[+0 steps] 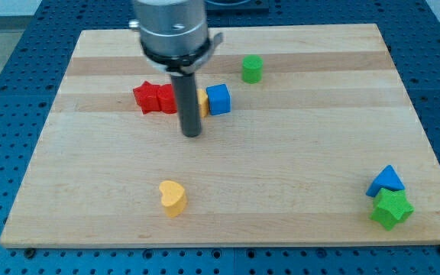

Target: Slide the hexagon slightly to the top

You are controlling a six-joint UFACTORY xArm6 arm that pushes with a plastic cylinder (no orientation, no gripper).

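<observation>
Well left of the blue cube [218, 99], on the wooden surface [296, 153]: two red blocks [155, 98], touching each other, shapes hard to make out, the right one partly hidden behind the rod.

Far toward the view's bottom and left of the blue cube: a yellow heart [173, 197], alone.

Just left of the blue cube and a little toward the view's bottom: my tip [192, 134], resting on the surface. A bare rod for a tool, with no jaws to part or clench, so grasping nothing.

Wedged against the blue cube's left side: a yellow block [202, 103], mostly hidden by the rod; judged to be the hexagon, though its outline cannot be read.

Key relation: hexagon toward the view's top and slightly right of my tip, close by, contact impossible to confirm. Already on the correct side for an upward push; probably needs a small shift rightward to centre under it and avoid nudging the reds.

Up and right of the blue cube: a green round-looking block [252, 69].

Far right and toward the bottom: a blue triangle [386, 181] touching a green star [391, 208].
</observation>
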